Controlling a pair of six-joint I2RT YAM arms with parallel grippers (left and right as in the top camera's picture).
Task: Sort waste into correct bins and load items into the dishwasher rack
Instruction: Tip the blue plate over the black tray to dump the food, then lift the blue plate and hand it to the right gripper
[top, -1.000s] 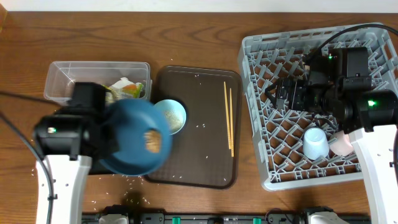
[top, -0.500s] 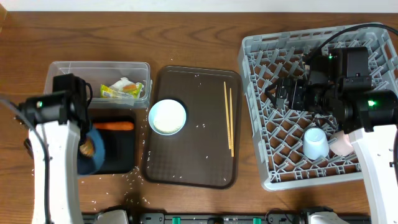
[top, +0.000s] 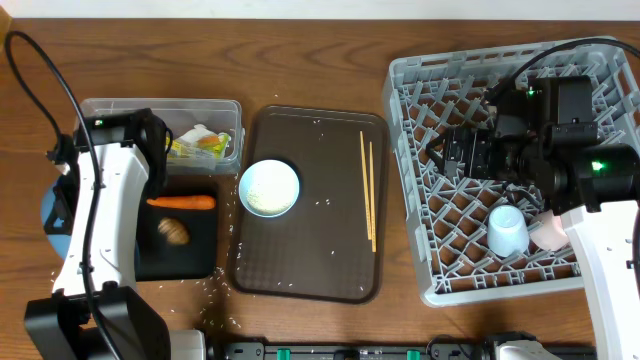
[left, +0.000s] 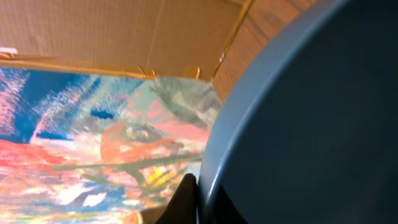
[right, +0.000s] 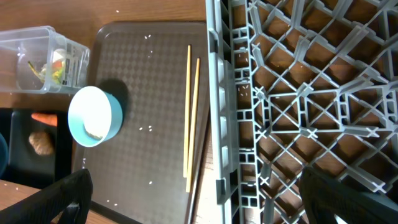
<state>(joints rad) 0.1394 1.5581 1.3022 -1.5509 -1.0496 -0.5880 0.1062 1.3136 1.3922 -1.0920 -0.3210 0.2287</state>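
Wooden desk (top: 300, 70); left claw (left: 198, 198) clamped on blue plate (top: 48, 212) rim, far left; right claw (top: 445, 150) wide open, empty; best: lift plate clear across brown tray (top: 300, 270), slot upright between pegs of dishwasher rack (top: 398, 150).

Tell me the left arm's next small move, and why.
Probably swing the blue plate rightward toward the grey rack. The left pincer is shut on its rim, out at the far left, and the carrot and brown lump lie in the black tray. The plate therefore seems emptied, though the arm hides most of it.
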